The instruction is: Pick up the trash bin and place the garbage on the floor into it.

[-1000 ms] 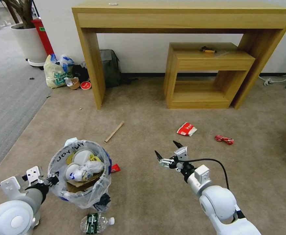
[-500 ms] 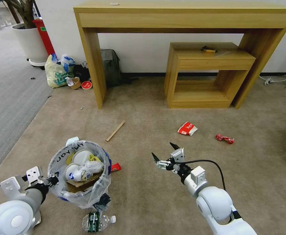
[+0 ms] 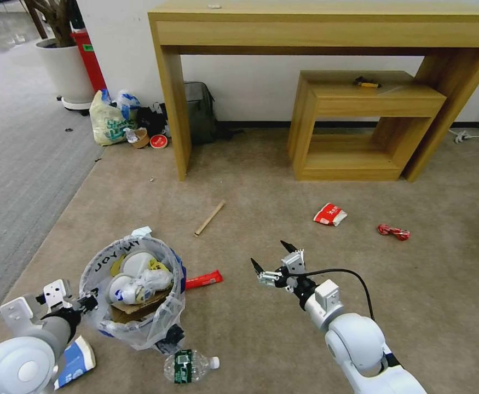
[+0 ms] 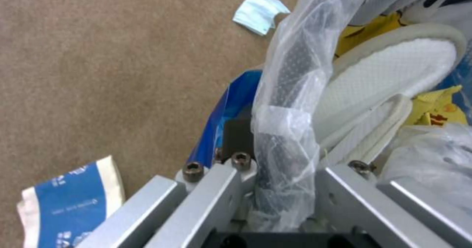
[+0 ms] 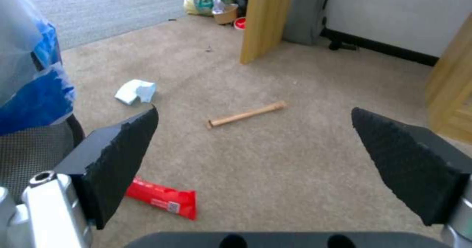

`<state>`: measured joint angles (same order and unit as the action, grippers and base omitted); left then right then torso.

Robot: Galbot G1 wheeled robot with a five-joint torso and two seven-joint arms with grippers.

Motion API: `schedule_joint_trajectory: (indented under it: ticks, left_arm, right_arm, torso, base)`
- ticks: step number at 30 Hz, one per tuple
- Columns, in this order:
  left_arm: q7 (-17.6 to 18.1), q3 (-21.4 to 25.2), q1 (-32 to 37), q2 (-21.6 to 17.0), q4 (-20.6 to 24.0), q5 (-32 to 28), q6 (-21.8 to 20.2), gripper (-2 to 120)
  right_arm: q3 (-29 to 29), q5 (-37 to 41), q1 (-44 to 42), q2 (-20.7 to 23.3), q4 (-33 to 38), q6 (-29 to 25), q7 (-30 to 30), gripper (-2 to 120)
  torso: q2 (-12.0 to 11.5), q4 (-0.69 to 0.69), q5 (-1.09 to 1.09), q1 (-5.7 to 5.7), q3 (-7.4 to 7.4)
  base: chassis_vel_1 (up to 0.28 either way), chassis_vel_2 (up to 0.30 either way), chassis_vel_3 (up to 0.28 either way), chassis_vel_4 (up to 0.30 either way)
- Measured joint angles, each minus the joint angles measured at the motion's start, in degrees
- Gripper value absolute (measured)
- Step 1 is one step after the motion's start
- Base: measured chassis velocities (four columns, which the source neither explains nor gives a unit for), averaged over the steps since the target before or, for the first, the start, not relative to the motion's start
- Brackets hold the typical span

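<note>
The left gripper [image 3: 88, 300] is clamping the rim of the trash bin [image 3: 135, 290], its fingers closed over the bag-covered edge, as the left wrist view is showing, and it is holding the bin at the near left of the floor [image 3: 261, 339]. Inside the bin a white slipper [image 4: 393, 67] is lying among bagged litter. A blue-white paper cup [image 3: 75, 362] is lying just beside the bin under the left arm, and a green-label bottle [image 3: 191, 365] is lying just in front of the bin. A long red wrapper [image 3: 203, 280] is sitting right beside the bin, between it and the right gripper [image 3: 273, 259], which is hovering above the carpet with its black fingers spread wide and holding nothing. Beyond the bin a stick [image 3: 209, 218] is lying on the carpet, and a pale tissue [image 5: 135, 91] is lying just past the bin's far edge. Well to the bin's right a red-white carton [image 3: 330, 214] and a crumpled red wrapper [image 3: 393, 232] are lying.
</note>
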<state>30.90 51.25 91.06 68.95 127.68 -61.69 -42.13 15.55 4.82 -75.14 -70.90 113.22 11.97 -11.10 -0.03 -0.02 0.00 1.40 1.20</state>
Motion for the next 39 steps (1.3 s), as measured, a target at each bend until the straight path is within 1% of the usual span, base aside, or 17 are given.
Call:
schedule_joint_trajectory:
  ticks: [2, 13, 22, 39]
  left_arm:
    - [-0.1, 0.0, 0.0, 0.0, 0.0, 0.0, 0.0, 0]
    - [-0.4, 0.4, 0.0, -0.2, 0.0, 0.0, 0.0, 0]
    - [-0.4, 0.3, 0.0, -0.2, -0.1, 0.0, 0.0, 0]
    - [-0.4, 0.7, 0.3, -0.2, 0.1, 0.0, 0.0, 0]
  right_arm:
    - [-0.2, 0.0, 0.0, 0.0, -0.1, 0.0, 0.0, 100]
    - [-0.5, -0.1, 0.0, 0.1, -0.4, 0.0, 0.1, 100]
    - [-0.7, -0.1, 0.1, 0.5, -1.1, 0.0, 0.0, 100]
    - [-2.5, -0.1, 0.9, 1.1, -1.5, 0.1, -0.5, 100]
  torso:
    - [0.0, -0.01, -0.03, 0.01, 0.00]
    - [0.0, 0.00, 0.00, 0.00, 0.00]
    - [0.0, 0.00, -0.01, 0.00, 0.00]
    - [0.0, 0.01, 0.00, 0.00, 0.00]
  base:
    - [0.096, 0.102, -0.106, -0.097]
    - [0.108, 0.107, -0.097, -0.100]
    - [0.125, 0.133, -0.120, -0.115]
    - [0.125, 0.132, -0.129, -0.132]
